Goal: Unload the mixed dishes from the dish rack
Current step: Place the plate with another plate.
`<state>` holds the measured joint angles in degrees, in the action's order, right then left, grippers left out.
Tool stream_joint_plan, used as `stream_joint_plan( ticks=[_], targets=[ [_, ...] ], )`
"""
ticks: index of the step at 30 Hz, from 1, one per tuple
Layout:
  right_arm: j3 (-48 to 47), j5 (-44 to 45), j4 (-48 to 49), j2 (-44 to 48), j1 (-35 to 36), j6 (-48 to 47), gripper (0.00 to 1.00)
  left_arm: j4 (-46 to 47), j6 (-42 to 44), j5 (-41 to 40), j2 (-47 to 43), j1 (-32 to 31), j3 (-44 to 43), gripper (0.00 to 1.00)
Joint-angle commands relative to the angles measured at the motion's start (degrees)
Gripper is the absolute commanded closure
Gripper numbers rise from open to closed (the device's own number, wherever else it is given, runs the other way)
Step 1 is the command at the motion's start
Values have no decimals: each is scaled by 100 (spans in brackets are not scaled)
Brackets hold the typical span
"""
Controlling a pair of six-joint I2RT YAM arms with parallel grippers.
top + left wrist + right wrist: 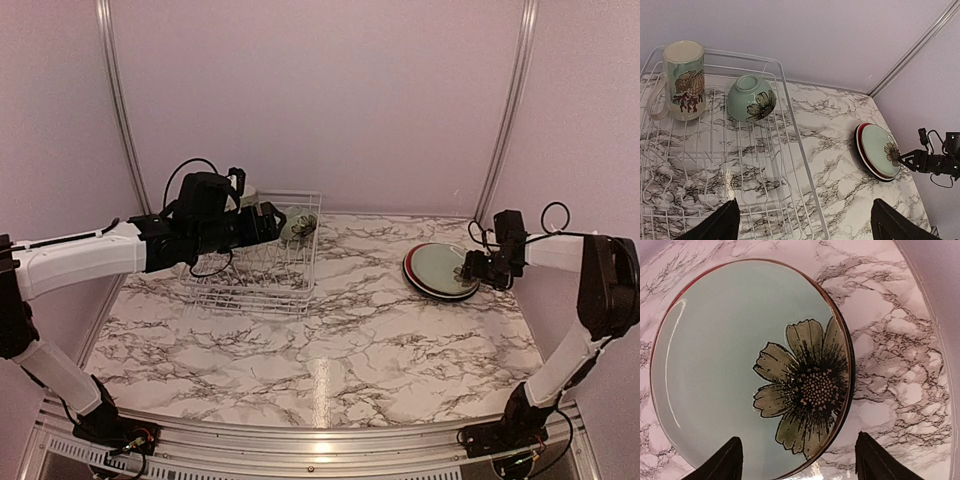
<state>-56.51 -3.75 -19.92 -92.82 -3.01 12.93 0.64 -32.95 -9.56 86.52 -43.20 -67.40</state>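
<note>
My left hand [805, 220] hangs wide open over the dish rack [796, 150]. At the upper left of its view the cream floral mug [684, 80] stands upside down, handle pointing left. Just beside it the small pale green bowl [751, 97] sits foot-up. My right hand [797, 460], fingers spread and holding nothing, hovers over the pale green plate [730, 365], which lies flat on the red and black plates on the table [840, 115].

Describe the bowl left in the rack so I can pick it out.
Find the white wire rack on the left of the marble table. At its far end sit a tall mug and, right of it, the bowl. The bowl is short, round, pale green, with a dark flower and no handle.
</note>
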Motion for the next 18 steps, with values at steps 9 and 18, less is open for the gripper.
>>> stream_joint_plan(
  ticks=[9, 18],
  targets=[
    [190, -758, 214, 1086, 223, 55, 22, -1372, 450, -611, 218, 411, -824, 1],
    [227, -951, 286, 1143, 265, 97, 22, -1989, 561, -35, 1150, 916, -1997, 1]
  ],
)
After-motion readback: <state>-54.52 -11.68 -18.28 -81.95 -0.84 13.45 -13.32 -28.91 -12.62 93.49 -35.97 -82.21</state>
